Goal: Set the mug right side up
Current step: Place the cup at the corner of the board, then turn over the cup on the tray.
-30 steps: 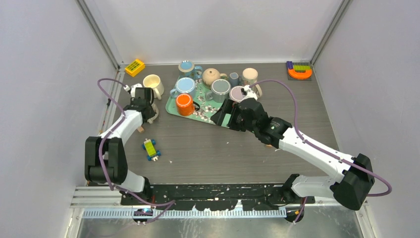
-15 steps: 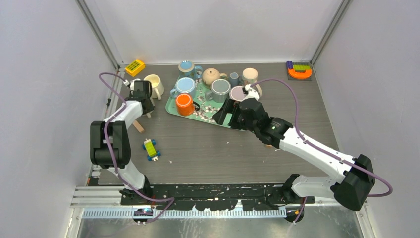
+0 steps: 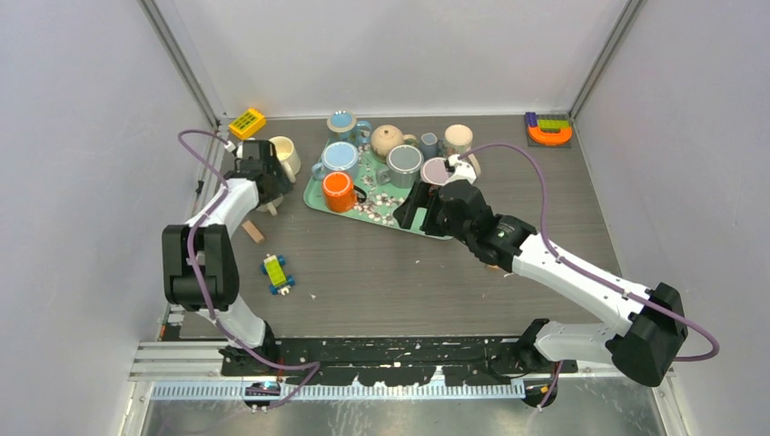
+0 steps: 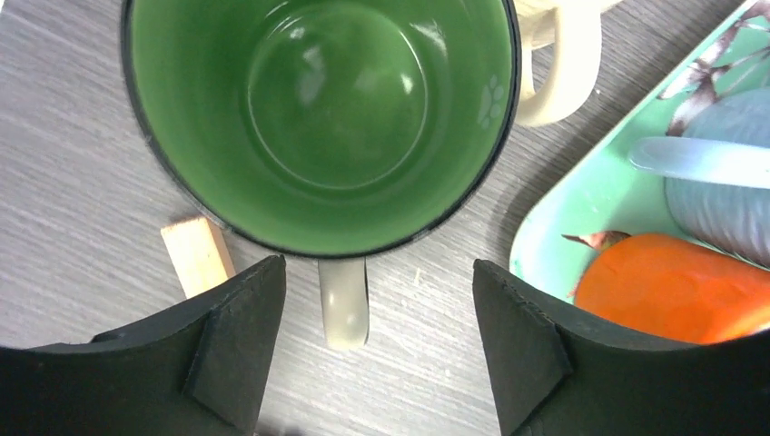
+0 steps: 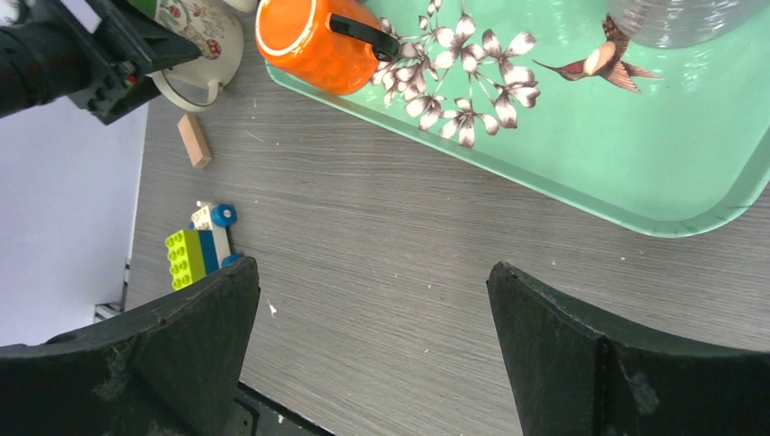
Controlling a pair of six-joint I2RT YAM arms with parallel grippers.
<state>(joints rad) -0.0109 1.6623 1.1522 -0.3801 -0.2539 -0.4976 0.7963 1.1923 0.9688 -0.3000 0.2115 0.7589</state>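
The mug (image 4: 322, 118), green inside with a dark rim, stands upright on the table, mouth up. Its pale handle (image 4: 343, 309) points between the fingers of my left gripper (image 4: 375, 272), which is open and touches neither side of it. From the right wrist view the same mug (image 5: 204, 41) shows a floral outside, with the left gripper's body (image 5: 82, 54) right over it. In the top view the left gripper (image 3: 265, 182) covers the mug. My right gripper (image 5: 372, 268) hangs open over bare table at the tray's near edge, holding nothing.
A green floral tray (image 3: 413, 222) carries an orange mug (image 3: 338, 191), mouth down, and several other mugs. A cream mug (image 3: 283, 154) stands just behind the left gripper. A wooden block (image 4: 198, 257) and a toy car (image 3: 277, 272) lie nearby.
The left gripper carried the mug back toward the cream mug, then opened off its handle. The right gripper edged slightly right and stayed open.
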